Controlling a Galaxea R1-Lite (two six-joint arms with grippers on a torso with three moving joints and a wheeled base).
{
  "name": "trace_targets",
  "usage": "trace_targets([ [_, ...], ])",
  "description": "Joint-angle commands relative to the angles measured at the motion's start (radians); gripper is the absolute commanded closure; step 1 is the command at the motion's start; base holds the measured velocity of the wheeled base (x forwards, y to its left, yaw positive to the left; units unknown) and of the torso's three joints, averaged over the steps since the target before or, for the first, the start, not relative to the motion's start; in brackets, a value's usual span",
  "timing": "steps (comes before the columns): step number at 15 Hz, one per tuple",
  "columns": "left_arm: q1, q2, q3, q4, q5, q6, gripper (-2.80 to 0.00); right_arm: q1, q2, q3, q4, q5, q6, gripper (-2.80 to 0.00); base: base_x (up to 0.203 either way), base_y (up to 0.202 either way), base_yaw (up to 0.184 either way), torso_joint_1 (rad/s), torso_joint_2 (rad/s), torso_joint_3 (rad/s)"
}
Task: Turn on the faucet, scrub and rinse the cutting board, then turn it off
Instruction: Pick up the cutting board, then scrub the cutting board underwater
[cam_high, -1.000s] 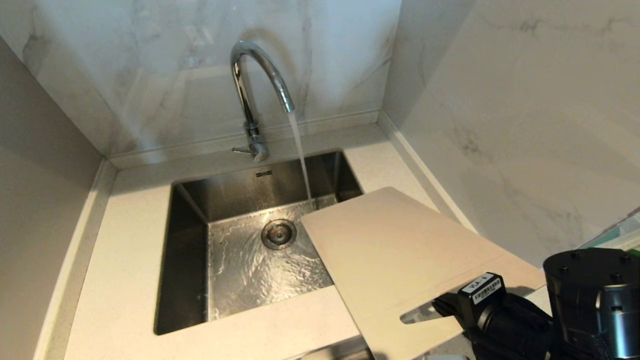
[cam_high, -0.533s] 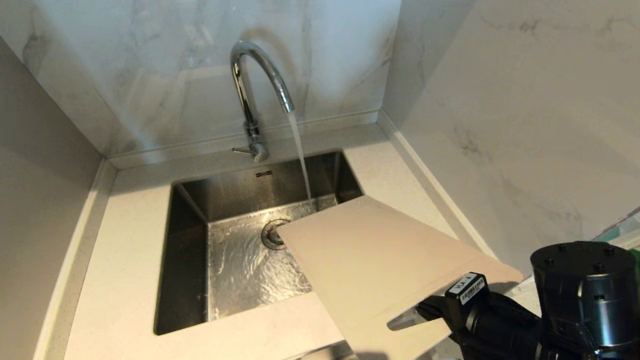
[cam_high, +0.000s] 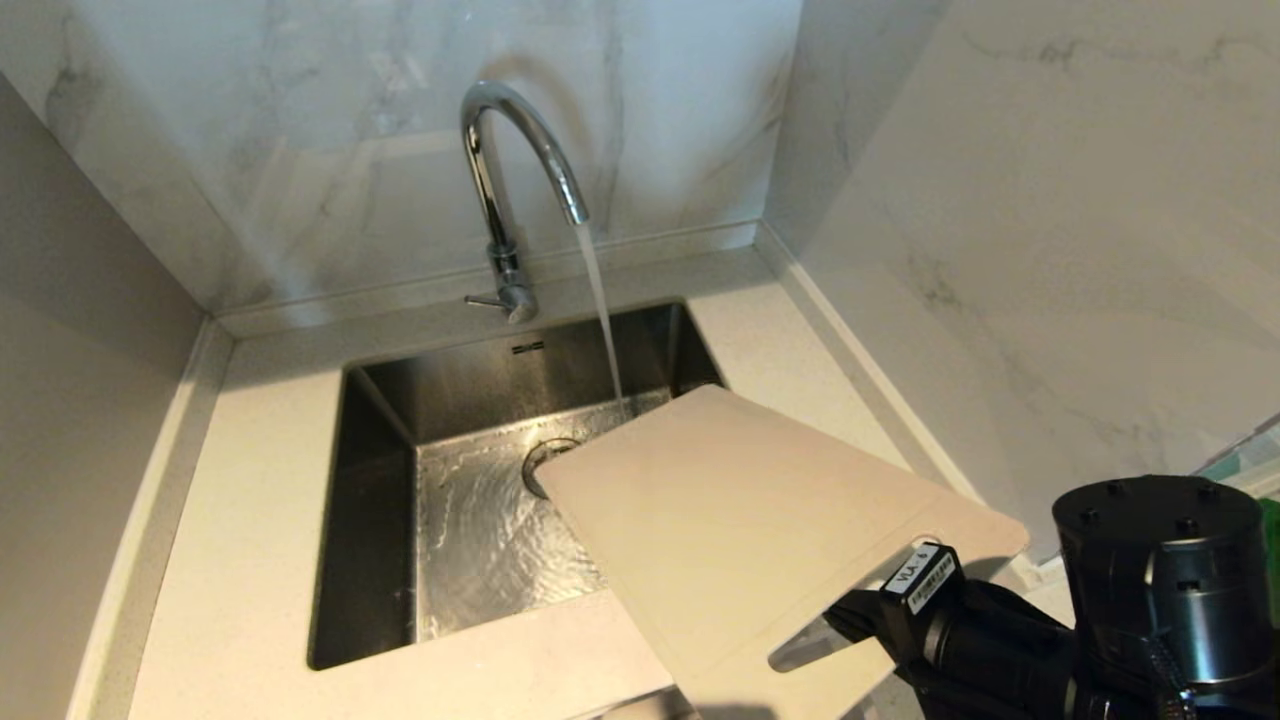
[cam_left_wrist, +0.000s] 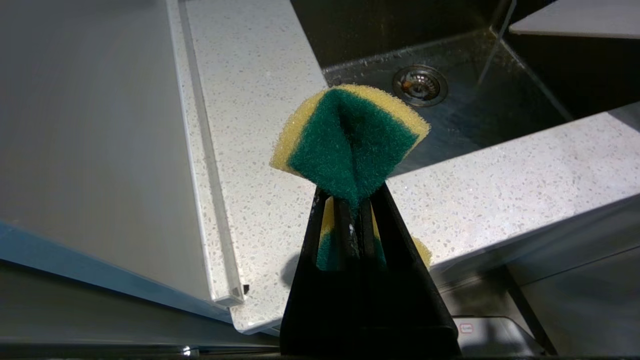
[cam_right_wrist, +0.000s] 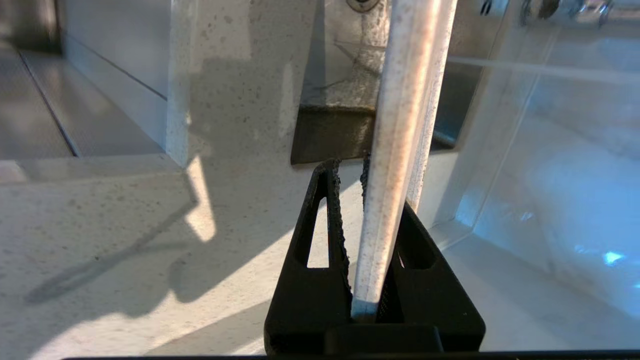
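Observation:
Water runs from the chrome faucet (cam_high: 500, 170) into the sink (cam_high: 380, 520). My right gripper (cam_high: 870, 620) is shut on the handle-slot end of the cream cutting board (cam_high: 730, 510) and holds it tilted. The board's far corner reaches over the basin, just beside the stream, and covers part of the drain (cam_high: 540, 458). In the right wrist view the board's edge (cam_right_wrist: 400, 150) sits clamped in the right gripper (cam_right_wrist: 350, 170). My left gripper (cam_left_wrist: 350, 197) is outside the head view, shut on a folded yellow-and-green sponge (cam_left_wrist: 350, 135) above the counter's front edge.
Marble walls close off the back and the right side. The speckled counter (cam_high: 250, 480) runs around the sink. The faucet's small lever (cam_high: 480, 299) points left at its base. Something green (cam_high: 1270, 510) shows at the far right edge.
My right gripper has carried the cutting board left, out over the basin; its far corner now hides part of the drain. Water still runs.

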Motion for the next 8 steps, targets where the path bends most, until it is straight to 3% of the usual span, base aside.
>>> trace_targets([
  [1,0.0,0.0,0.0,0.0,0.0,0.0,0.0,0.0,0.008,-0.018,-0.004,0.0,-0.054,0.0,0.0,0.0,0.0,0.0,0.0,0.0],
  [8,0.0,0.0,0.0,0.0,0.0,-0.003,0.0,-0.001,0.087,-0.131,-0.006,0.026,-0.202,0.0,0.0,0.0,0.0,0.0,0.0,0.0],
])
